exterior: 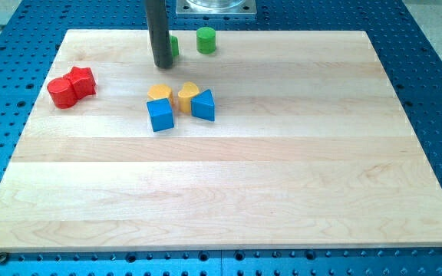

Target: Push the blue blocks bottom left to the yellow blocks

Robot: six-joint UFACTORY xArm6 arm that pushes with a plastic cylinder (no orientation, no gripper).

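— What is hidden or cut off?

— The rod leaves the view's top edge, and it covers most of one green block (173, 47); the green cylinder (206, 40) beside it shows whole. The arm carries no gripper, so no opening can be told.

— Where is my tip (163, 66)?

— On the bench (282, 192), above the yellow blocks, apart from them.

— And the blue ones?

— The blue cube (160, 115) touches the yellow block (159, 93) above it; the blue triangle (203, 105) touches the yellow heart-like block (187, 96). Two red blocks (71, 87) sit well left.
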